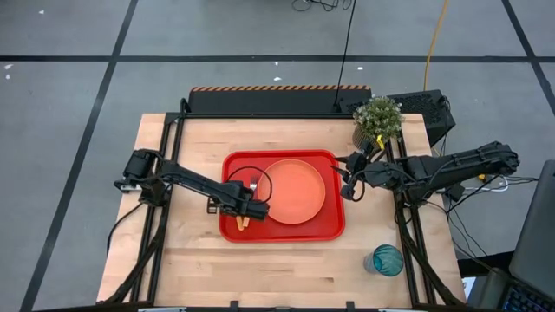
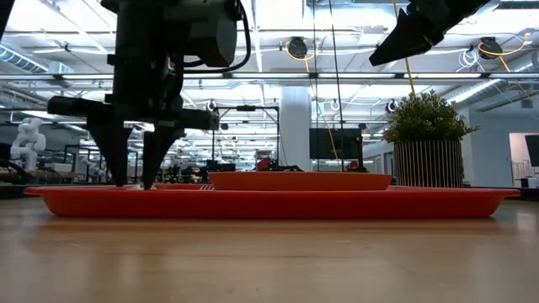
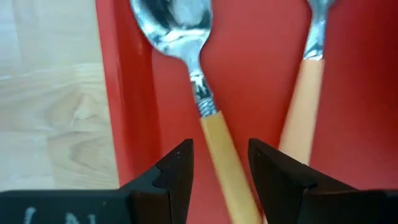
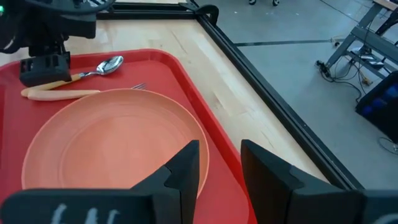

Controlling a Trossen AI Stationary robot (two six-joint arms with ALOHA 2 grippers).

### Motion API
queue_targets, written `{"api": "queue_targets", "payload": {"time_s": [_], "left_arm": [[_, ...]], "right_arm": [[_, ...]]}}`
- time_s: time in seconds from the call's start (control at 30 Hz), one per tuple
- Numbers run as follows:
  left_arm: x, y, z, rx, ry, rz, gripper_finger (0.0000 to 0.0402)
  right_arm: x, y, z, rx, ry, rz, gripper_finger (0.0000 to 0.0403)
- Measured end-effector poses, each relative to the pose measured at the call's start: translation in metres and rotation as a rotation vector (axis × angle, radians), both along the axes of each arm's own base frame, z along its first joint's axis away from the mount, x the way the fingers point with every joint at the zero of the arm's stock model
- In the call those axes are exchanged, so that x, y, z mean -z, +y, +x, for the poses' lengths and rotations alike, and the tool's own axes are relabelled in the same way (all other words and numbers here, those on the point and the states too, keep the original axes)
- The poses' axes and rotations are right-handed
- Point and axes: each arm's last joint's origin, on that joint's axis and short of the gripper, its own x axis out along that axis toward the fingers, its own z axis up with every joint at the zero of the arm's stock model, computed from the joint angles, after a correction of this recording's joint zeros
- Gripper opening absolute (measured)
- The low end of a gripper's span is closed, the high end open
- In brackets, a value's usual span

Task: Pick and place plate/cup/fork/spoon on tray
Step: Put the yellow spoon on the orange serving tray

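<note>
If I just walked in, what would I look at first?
Probably the big red tray in the middle of the wooden table, with the round orange plate lying in it. The left end effector hangs open over the spoon handle at the tray's left side, with the fork right beside it. A teal cup stands alone near the table's front right corner.

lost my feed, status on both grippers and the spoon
Left gripper open, straddling spoon handle on tray. Right gripper open over tray edge, empty. Cup on table.

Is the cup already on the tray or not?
Not on it. The cup stands on the bare table, apart from the tray.
</note>
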Motion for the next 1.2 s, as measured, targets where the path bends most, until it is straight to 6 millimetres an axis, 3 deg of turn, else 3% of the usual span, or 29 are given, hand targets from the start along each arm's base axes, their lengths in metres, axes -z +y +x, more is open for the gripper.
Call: {"api": "queue_targets", "payload": {"time_s": [0.63,1.03,1.2], "left_arm": [[0.012,0.019,0.004,0.057,0.073,-0.002,0.0157],[0.011,0.020,0.003,0.087,0.083,0.003,0.0157],[0.011,0.017,0.003,0.024,0.076,-0.021,0.0156]], "right_arm": [[0.003,0.000,-0.002,-0.001,0.042,-0.006,0.0110],[0.003,0.000,-0.002,-0.001,0.042,-0.006,0.0110],[0.003,0.000,-0.002,-0.004,0.045,-0.011,0.0110]]}}
